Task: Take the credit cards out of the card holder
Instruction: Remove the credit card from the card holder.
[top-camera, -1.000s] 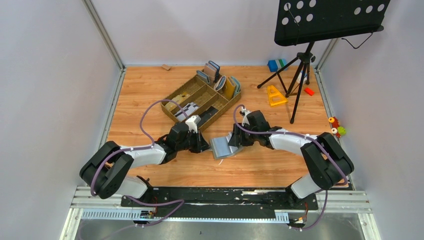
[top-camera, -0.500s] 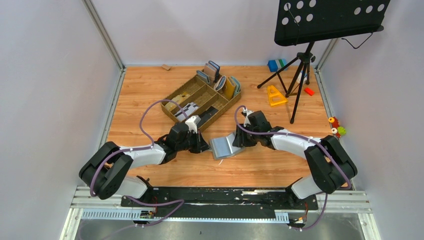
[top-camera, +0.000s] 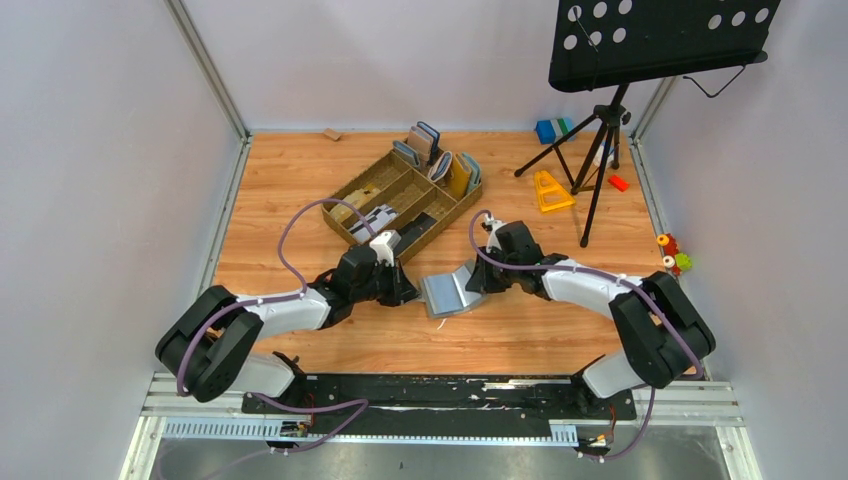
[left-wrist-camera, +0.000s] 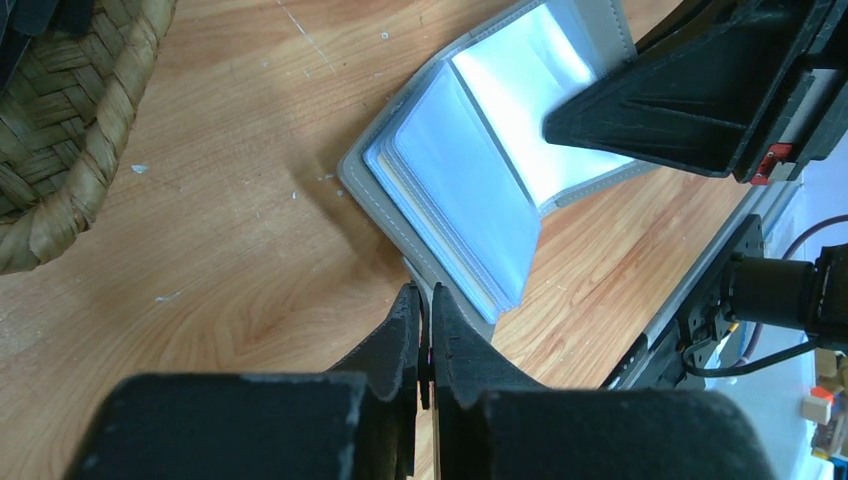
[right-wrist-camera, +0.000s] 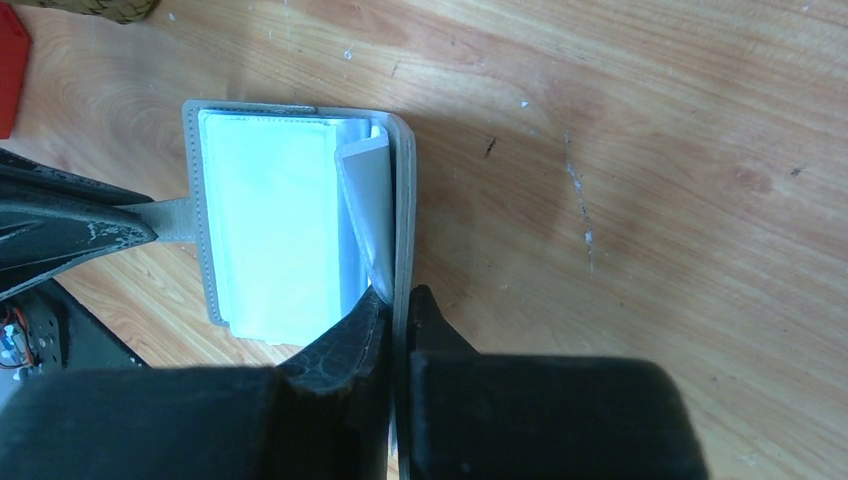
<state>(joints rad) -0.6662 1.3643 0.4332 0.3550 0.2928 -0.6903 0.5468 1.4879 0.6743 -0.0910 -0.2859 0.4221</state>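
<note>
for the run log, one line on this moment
card holder: open | left jaws: shut on its edge | right jaws: shut on its cover

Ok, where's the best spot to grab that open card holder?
By the thin grey cover edges, coming in low from the outer sides. The card holder lies open with its clear sleeves fanned up in the middle, so only the outer rims are free; the left gripper and right gripper each pinch one.

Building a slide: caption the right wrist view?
Right gripper pinches one cover of the open flat grey bi-fold card holder on light wooden table.
</note>
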